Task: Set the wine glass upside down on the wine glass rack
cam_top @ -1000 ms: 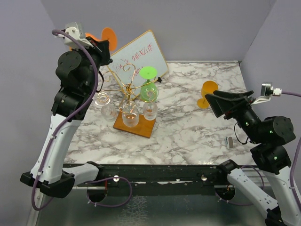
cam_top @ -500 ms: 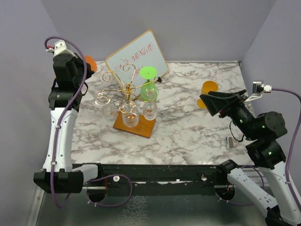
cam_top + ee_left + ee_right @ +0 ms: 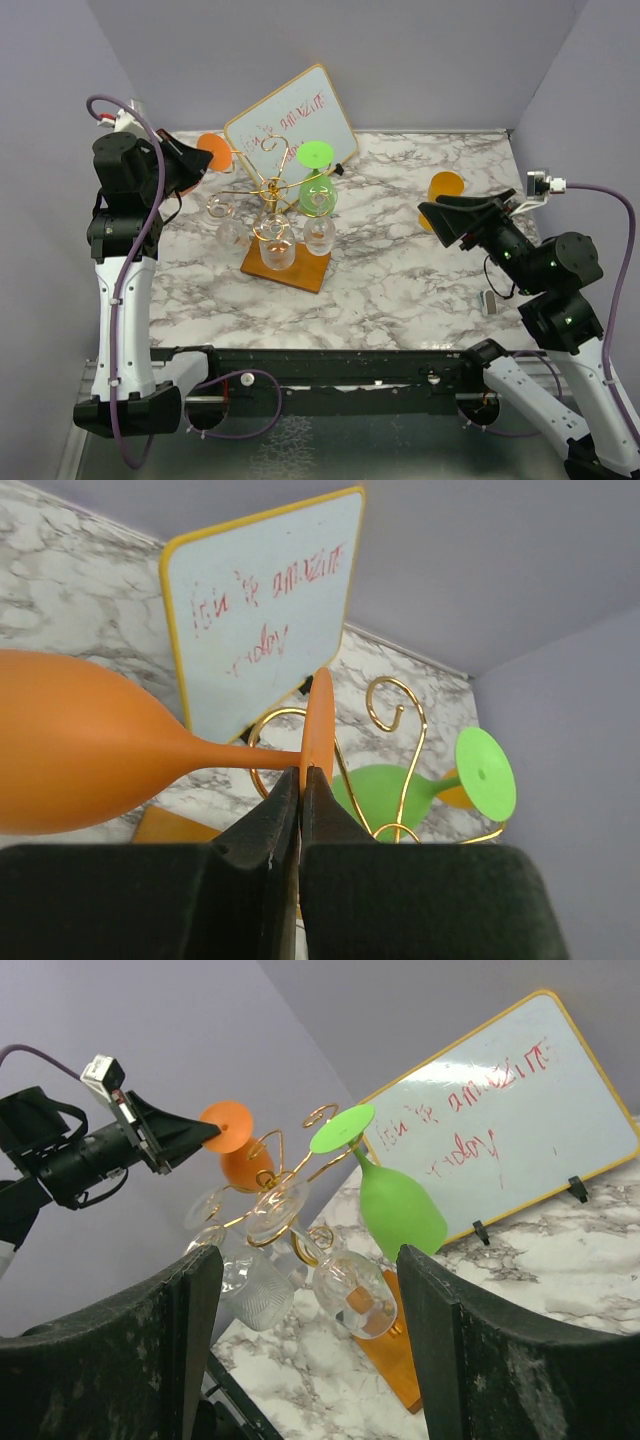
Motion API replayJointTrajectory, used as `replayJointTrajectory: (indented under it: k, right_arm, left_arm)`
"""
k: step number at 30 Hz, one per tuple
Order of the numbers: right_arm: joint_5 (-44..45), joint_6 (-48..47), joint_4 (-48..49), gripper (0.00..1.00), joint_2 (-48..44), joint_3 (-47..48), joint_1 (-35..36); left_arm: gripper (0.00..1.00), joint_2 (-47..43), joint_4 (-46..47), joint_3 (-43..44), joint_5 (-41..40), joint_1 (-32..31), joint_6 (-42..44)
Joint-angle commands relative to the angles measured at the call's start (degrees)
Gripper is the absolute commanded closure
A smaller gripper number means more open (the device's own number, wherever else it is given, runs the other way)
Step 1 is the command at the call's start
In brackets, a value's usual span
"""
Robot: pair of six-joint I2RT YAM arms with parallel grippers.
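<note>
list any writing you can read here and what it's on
"You're amazing": red marker, upper line on the whiteboard; scrawled, so a best reading.
"today": lower line, same board; also uncertain.
No other writing shows.

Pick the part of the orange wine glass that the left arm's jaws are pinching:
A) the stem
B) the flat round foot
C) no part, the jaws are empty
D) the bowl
B: in the left wrist view the left gripper has its jaws shut on the rim of the flat foot of the orange wine glass, while the stem and bowl stick out free to the side.
</note>
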Motion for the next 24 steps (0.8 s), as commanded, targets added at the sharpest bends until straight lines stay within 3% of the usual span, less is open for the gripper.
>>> replayJointTrajectory:
  k: [1,14,24]
  right_arm:
    - [-1.2,-0.9,1.4,0.25,0.2,-0.5,0.2]
    - [-0.2,0.0,1.3,0.26,0.6,-0.7,0.2]
    - [0.3,0.4,0.6,0.26,0.8,-0.4,0.2]
  left_arm:
    - [1.00,-2.2,-0.6,-1.1,7.9,0.5,-4.5]
    - [1.00,-3.9,-0.3,-3.9,11.9,0.5,-11.1]
    - [1.00,-3.5,5.1,-6.7,20.0,0.5,-17.4]
